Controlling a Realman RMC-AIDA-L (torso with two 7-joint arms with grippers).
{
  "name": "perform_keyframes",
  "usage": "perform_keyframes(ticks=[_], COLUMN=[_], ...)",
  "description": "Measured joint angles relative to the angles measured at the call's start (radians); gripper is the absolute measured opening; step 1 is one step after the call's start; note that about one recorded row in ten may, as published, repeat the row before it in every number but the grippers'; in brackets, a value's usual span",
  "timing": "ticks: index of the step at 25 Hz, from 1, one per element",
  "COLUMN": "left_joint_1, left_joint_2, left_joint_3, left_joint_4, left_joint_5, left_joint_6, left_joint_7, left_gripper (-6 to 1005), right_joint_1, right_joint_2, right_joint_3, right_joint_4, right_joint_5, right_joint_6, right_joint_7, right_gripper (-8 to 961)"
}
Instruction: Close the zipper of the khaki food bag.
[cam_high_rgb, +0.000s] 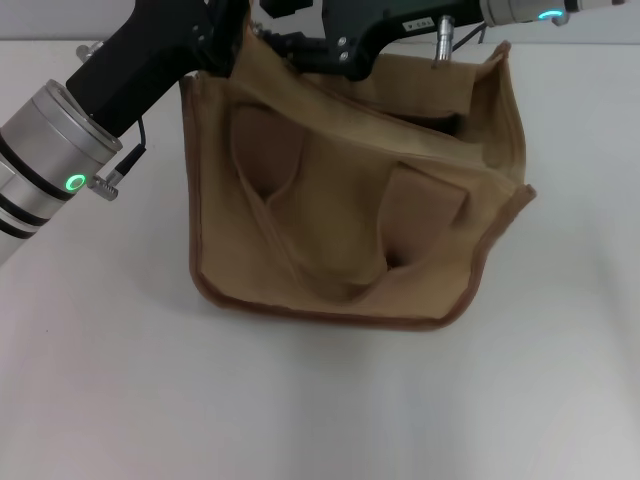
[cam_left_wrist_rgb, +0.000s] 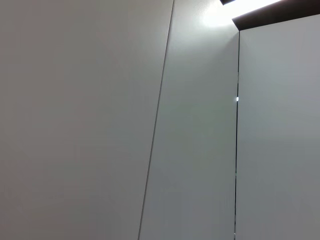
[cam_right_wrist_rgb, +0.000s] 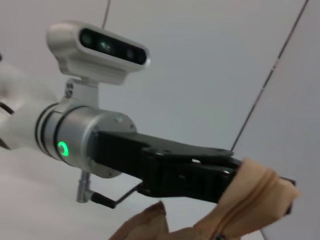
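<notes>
We saw the khaki food bag (cam_high_rgb: 350, 230) held up over the white table (cam_high_rgb: 320, 400), the left gripper (cam_right_wrist_rgb: 235, 175) clamped on its far corner, probably bracing the zipper (cam_right_wrist_rgb: 245, 205). The right gripper (cam_high_rgb: 345, 55) sat at the bag's far edge; we couldn't tell its grip.

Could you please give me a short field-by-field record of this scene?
Bag: khaki food bag held up over the white table, strap handles slack on its near side
Left gripper: left gripper clamped on the bag's far left corner, beside the zipper
Right gripper: right gripper at the bag's far top edge
Zipper state: dark gap along the top, apparently not fully closed
</notes>
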Motion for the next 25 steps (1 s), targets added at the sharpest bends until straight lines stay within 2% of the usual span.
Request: perform_keyframes(ticks=[15,18,23,25], left_joint_1=[0.0,0.0,0.0,0.0], left_joint_2=[0.0,0.0,0.0,0.0], left_joint_3=[-0.012,-0.012,-0.012,-0.012], left_joint_4=[0.0,0.0,0.0,0.0], left_joint_5=[-0.001,-0.001,-0.001,-0.001], left_joint_6=[-0.003,-0.003,-0.003,-0.003], left_joint_7=[0.001,0.0,0.0,0.001], left_gripper=[23,23,23,23], right_joint_1=[0.008,0.007,0.001,0.001], right_joint_2=[-0.002,-0.002,-0.003,-0.002], right_joint_3=[-0.005,-0.004,0.0,0.003], right_joint_4=[0.023,0.025,0.023,0.022], right_joint_5=[-0.006,-0.005,-0.005,-0.006], right_joint_6=[0.008,0.009,0.011,0.011], right_joint_7=[-0.003,-0.004,-0.005,-0.005], right_gripper=[379,193,3,3])
